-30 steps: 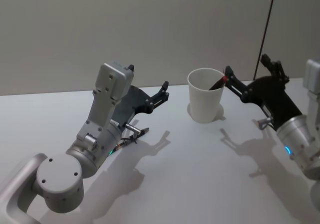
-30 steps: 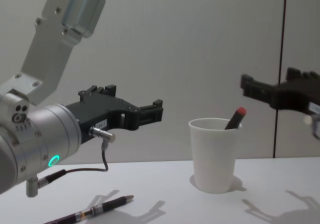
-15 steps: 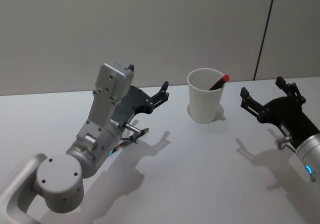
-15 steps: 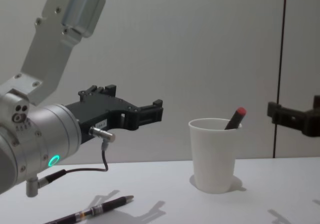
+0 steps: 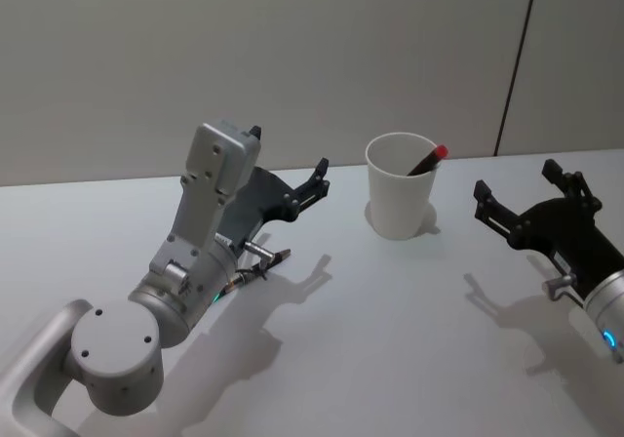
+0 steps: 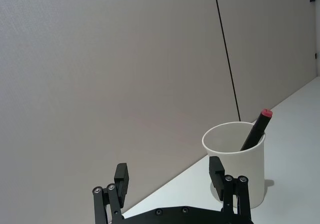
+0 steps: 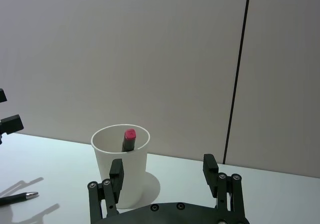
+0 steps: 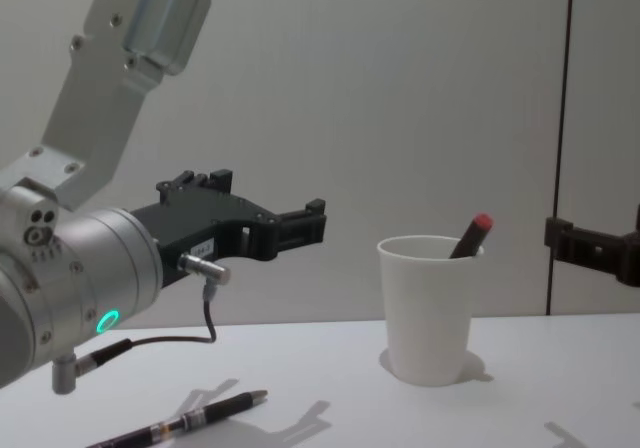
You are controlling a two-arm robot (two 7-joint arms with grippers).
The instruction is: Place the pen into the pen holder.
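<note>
1. Pen (image 5: 427, 159): it stands in the cup (image 5: 400, 203), leaning against the rim on the side nearer the right arm. I can see only the red cap and a short dark length above the rim. The cup wall hides the rest.

2. Cup: upright on the table (image 5: 390, 349), near the back wall, between the two tools and touching neither.

3. Second pen (image 8: 195, 421): it lies flat on the table under the left arm. In the chest view the frame's lower edge cuts off its rear end. In the head view the arm covers most of it and only the tip end shows.

4. Left tool (image 6: 168, 176): fingers apart, nothing between them. It is held above the table and aimed toward the cup, well short of it. The forearm rises from the lower left and the wrist bends forward.

5. Right tool (image 5: 517, 183): fingers apart and empty. It sits clear of the cup on its right, raised off the table with its shadow below. The head view's right edge cuts off the arm, and the chest view shows one finger at its right edge.
</note>
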